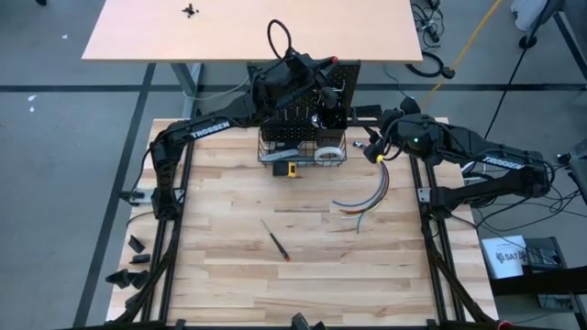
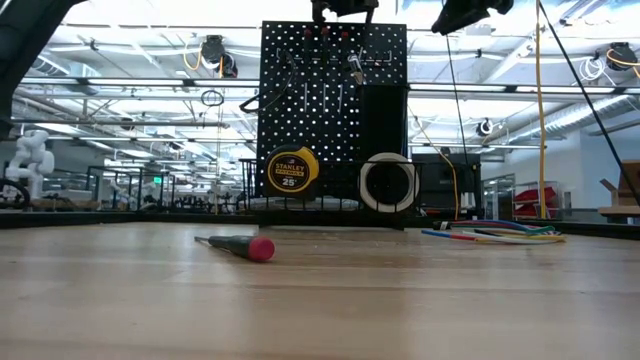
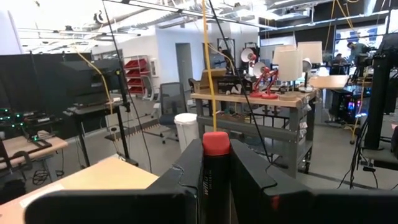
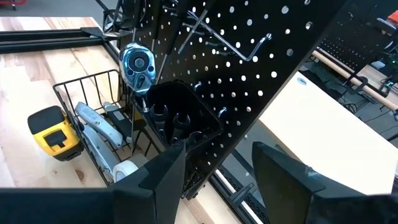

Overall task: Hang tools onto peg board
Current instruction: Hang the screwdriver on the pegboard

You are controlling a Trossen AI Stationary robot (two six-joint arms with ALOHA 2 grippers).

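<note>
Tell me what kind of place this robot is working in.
Probably a robotics lab or workshop: exposed ceiling ducts, a workbench with lamps, red parts bins, and a peg board on the wooden table.

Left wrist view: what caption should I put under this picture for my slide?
The left hand grips a black screwdriver with a red end, with the workshop room behind it.

floor: grey concrete [image 1: 55, 183] | bench: cluttered workbench [image 3: 261, 102] | bin: white [image 3: 185, 127] | chair: office chair [image 3: 171, 102]
</note>
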